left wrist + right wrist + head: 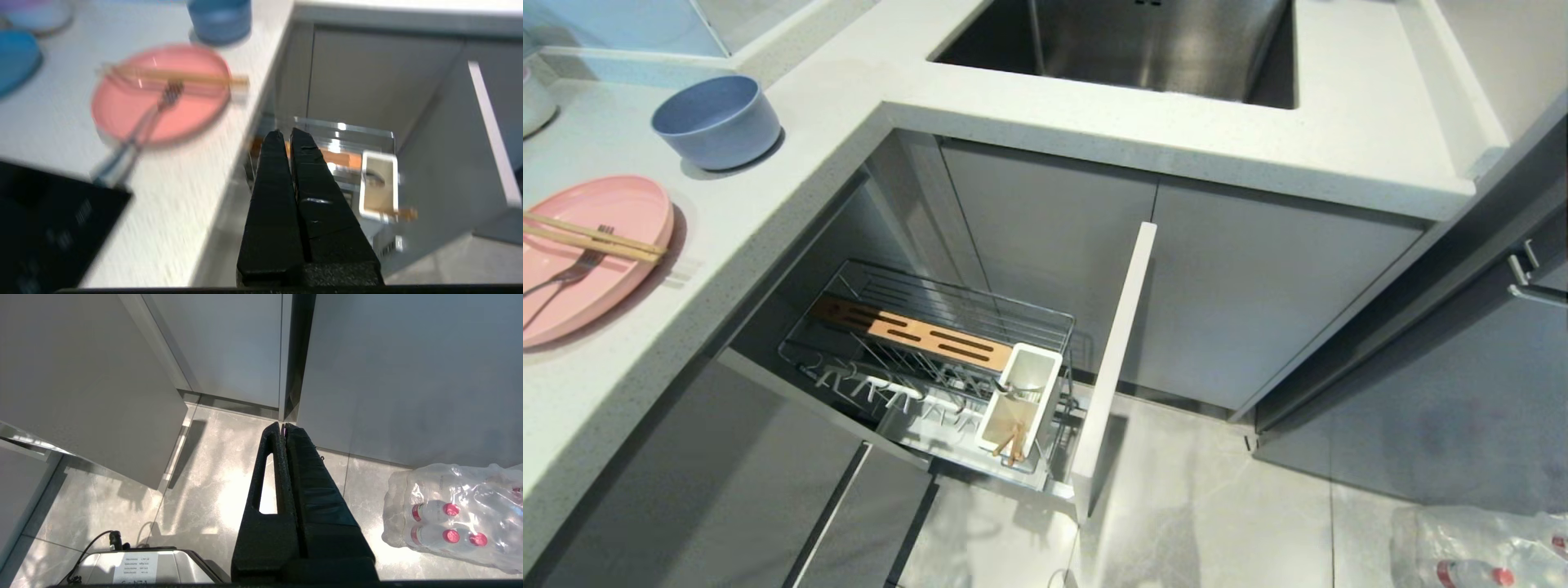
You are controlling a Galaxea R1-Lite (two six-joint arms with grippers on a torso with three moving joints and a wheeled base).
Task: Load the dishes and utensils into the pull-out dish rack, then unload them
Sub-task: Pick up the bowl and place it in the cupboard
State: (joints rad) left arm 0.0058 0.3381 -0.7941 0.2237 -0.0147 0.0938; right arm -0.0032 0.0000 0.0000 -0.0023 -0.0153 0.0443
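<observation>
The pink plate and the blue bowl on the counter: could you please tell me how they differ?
The pink plate is flat and shallow; the blue bowl is deep with upright walls. The plate is the wider of the two. The plate carries the chopsticks and a fork; the bowl is empty. In the head view the bowl sits farther back on the counter, the plate nearer. Both are round, upright and not yet in the rack.

One pink plate [592, 253], one blue-grey bowl [716, 121], two chopsticks [592, 235], one fork [572, 271]

Pink plate [580, 253], blue-grey bowl [716, 120], chrome rack [931, 359], white speckled counter [792, 175]
</observation>
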